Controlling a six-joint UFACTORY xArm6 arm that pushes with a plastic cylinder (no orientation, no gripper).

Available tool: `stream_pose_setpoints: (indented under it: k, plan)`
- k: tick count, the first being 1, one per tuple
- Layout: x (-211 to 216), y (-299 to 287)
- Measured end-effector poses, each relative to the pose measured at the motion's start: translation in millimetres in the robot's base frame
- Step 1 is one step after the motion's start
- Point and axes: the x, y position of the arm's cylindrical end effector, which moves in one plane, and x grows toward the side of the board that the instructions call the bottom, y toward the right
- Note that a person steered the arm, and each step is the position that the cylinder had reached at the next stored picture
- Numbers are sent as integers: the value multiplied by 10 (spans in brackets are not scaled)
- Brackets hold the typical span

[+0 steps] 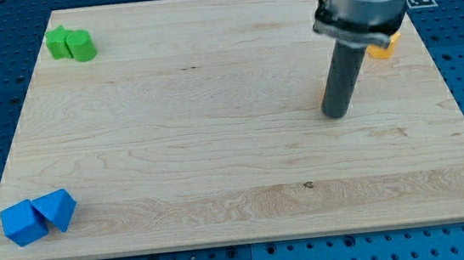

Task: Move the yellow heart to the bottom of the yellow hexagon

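My tip (336, 116) rests on the wooden board (217, 148), right of its middle. A yellow block (384, 47) shows near the view's top right, mostly hidden behind the arm's body, so its shape cannot be made out. It lies up and to the right of my tip, apart from it. A thin orange-red sliver (323, 96) of another block shows at the rod's left edge, just above the tip; the rod hides the rest. No second yellow block is visible.
Two green blocks (70, 44) sit touching at the board's top left corner. Two blue blocks (40, 217) sit touching at the bottom left corner. The board's edges border a blue perforated table.
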Motion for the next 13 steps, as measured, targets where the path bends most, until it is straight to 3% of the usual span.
stream_pose_setpoints:
  k: [1, 2, 3, 4, 5, 7, 8, 10, 13]
  plan:
    - [-517, 149]
    - [-608, 162]
    - [-500, 73]
    - [-126, -286]
    - [-224, -608]
    - [-1482, -530]
    - [-1602, -508]
    - [-1374, 11]
    - [-1225, 224]
